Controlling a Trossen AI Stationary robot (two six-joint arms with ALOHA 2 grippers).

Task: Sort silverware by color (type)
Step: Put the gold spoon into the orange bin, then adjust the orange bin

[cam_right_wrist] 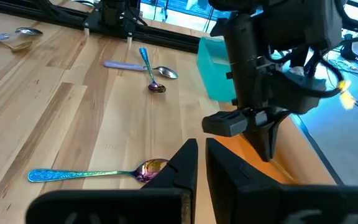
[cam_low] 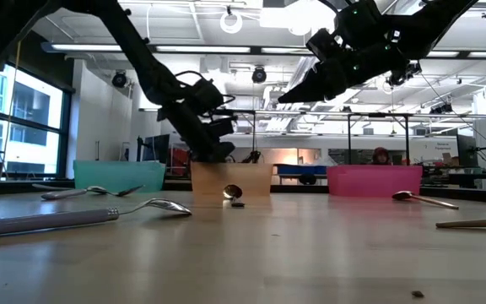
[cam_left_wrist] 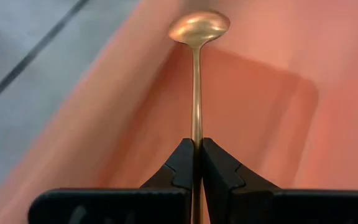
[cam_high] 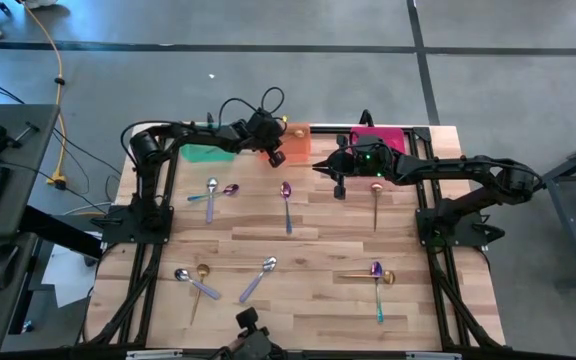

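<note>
The table is wood, and three bins sit along its far edge: the green bin, the orange bin and the pink bin. The left gripper hangs over the orange bin with its fingers pinched tight on the thin handle of a gold spoon, and the bowl of the spoon points down into the bin. I think the spoon is about to be dropped in. If the gripper lets go while the spoon is near the bin's edge, the spoon could hit the rim and bounce back onto the table or fall off the far side. The grip is only on the skinny handle, so the spoon could also twist or slip early. The right gripper is up in the air just beside the left one, near the orange and pink bins, with only a narrow gap between its fingers and nothing in them. The two arms are close, so they could bump if both move at once. Other spoons lie apart on the table: a blue-handled spoon, a silver spoon and more gold ones near the front. Some lie crossed in pairs, which may make them hard to pick up one at a time. I can't read any words or labels anywhere.
</note>
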